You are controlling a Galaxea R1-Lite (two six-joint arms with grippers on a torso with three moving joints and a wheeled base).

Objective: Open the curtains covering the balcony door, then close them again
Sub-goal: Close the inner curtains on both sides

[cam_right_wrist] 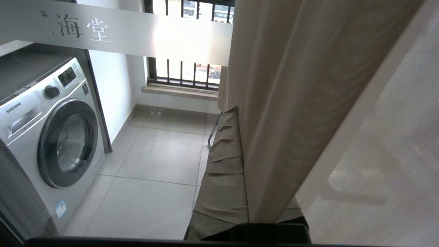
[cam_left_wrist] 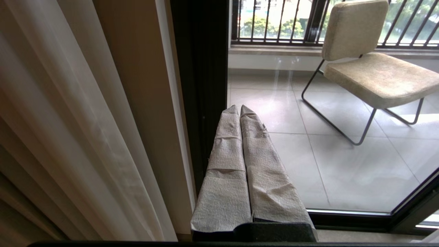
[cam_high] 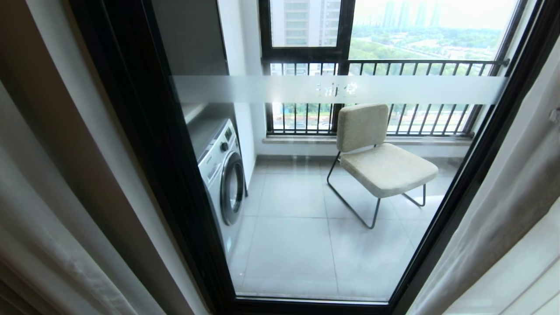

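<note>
Black frame, clear glass: the balcony door (cam_high: pixel 332 197) fills the middle of the head view, fully uncovered, with its frosted white band (cam_high: pixel 337 89) running straight across at chair-back height. The curtains (cam_high: pixel 65 218) are drawn off to both sides, one set of beige drape and white sheer bunched on the left of the frame, another set hanging down the right edge (cam_high: pixel 503 227). Through the glass on the balcony there is a washing machine (cam_high: pixel 223 175) against the left wall, a beige padded chair (cam_high: pixel 380 157) on thin metal legs further right, grey floor tiles beneath, and a black barred railing (cam_high: pixel 393 65) at the far window. Of my arms, only a bit of the right gripper's tip shows in the head view. From the left wrist, the left gripper (cam_left_wrist: pixel 238 109) sits with its two cloth-wrapped fingers (cam_left_wrist: pixel 226 161) pressed flat together, closed on nothing, pointing at the door's left frame post, just beside the left curtain (cam_left_wrist: pixel 68 120) but not in it. From the right wrist, the right gripper (cam_right_wrist: pixel 236 111) is closed too, and the tan drape (cam_right_wrist: pixel 284 103) falls right across it: only one wrapped finger (cam_right_wrist: pixel 223 171) shows, the fabric lying against it and hiding the other, and I cannot tell whether any cloth is pinched between them. The washing machine (cam_right_wrist: pixel 51 137) stands beyond on that side.
</note>
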